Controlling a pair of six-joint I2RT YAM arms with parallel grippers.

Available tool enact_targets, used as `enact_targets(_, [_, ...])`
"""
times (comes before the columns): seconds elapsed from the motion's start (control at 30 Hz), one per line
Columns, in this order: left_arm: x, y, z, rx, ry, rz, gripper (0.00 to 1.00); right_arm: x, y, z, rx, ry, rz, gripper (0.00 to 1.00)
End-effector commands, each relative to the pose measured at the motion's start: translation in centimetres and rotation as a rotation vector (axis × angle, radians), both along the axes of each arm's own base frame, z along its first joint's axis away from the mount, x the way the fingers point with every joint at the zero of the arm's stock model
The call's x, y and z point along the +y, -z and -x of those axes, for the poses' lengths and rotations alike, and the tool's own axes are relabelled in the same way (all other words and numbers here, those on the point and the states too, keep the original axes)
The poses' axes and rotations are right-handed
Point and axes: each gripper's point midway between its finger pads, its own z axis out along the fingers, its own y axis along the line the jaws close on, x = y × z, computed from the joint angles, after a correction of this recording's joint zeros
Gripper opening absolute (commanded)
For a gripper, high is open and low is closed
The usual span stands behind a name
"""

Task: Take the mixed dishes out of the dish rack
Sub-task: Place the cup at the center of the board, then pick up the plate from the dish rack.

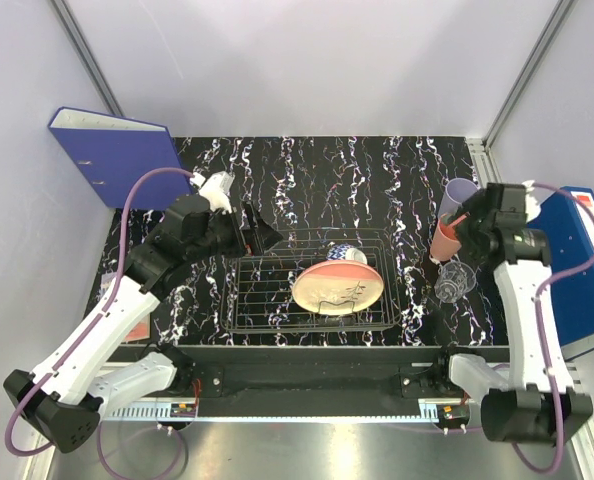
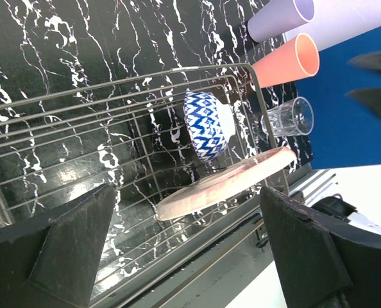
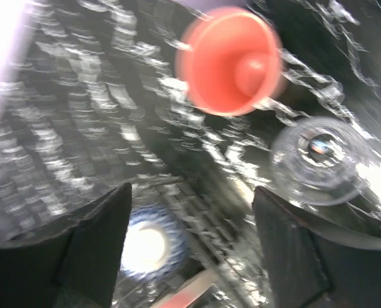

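**A:** From above, where are the dishes?
**B:** The large pink plate (image 1: 339,287) leans in the dish rack (image 1: 262,292) by the near edge of the table (image 1: 357,170). The patterned bowl (image 1: 344,255) is just behind it. The lavender cup (image 1: 460,194), pink cup (image 1: 444,240) and clear glass (image 1: 454,283) stand near the right edge.
**A:** Left wrist?
**B:** The left pincer (image 2: 187,192) is apart and empty, over the dish rack.
**A:** Right wrist?
**B:** Blurred. The right pincer (image 3: 192,199) is apart and empty, above the pink cup and clear glass.

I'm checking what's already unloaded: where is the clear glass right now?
In the top view, the glass sits on the table right of the dish rack, just nearer than the pink cup.
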Motion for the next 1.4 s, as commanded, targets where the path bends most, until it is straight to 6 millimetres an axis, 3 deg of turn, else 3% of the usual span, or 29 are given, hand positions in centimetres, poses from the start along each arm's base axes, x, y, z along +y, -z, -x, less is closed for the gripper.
enact_targets(0.0, [0.2,-1.6,-0.6,-0.098,0.025,-0.044,0.99,2.8,-7.7,1.1,-0.227,-0.170,-0.036,0.87])
enact_targets(0.07, [0.1,-1.5,-0.5,-0.106,0.060,-0.075,0.99,4.4,-10.2,0.9,-0.336,-0.273,-0.057,0.91])
enact_targets(0.17, [-0.5,-0.9,-0.2,-0.125,0.164,-0.137,0.99,7.7,-11.4,1.3,-0.425,-0.456,-0.108,0.92])
enact_targets(0.3, [-2.6,-0.4,1.3,-0.289,0.312,-0.236,0.99,10.2,-9.4,1.9,-0.479,-0.567,-0.206,0.91])
enact_targets(0.37, [-4.2,-0.3,2.5,-0.398,0.379,-0.263,0.99,10.7,-9.7,2.2,-0.530,-0.600,-0.218,0.90])
enact_targets(0.4, [-4.7,-1.1,2.6,-0.479,0.409,-0.268,0.99,10.8,-9.2,2.3,-0.529,-0.604,-0.223,0.90])
enact_targets(0.5, [-5.8,-0.8,3.7,-0.547,0.541,-0.280,0.99,10.9,-9.2,2.5,-0.554,-0.620,-0.205,0.90])
enact_targets(0.8, [-8.9,3.0,1.0,-0.568,0.654,-0.387,0.89,11.6,-8.9,3.5,-0.583,-0.650,-0.219,0.89])
enact_targets(1.07, [-10.8,3.5,1.7,-0.613,0.724,-0.327,0.88,12.0,-8.1,4.2,-0.588,-0.666,-0.238,0.89])
enact_targets(1.2, [-11.8,5.4,2.2,-0.575,0.767,-0.342,0.86,12.2,-7.5,3.9,-0.571,-0.671,-0.257,0.89])
enact_targets(1.37, [-12.2,5.7,2.6,-0.571,0.775,-0.322,0.82,12.3,-7.5,4.2,-0.579,-0.681,-0.250,0.89])
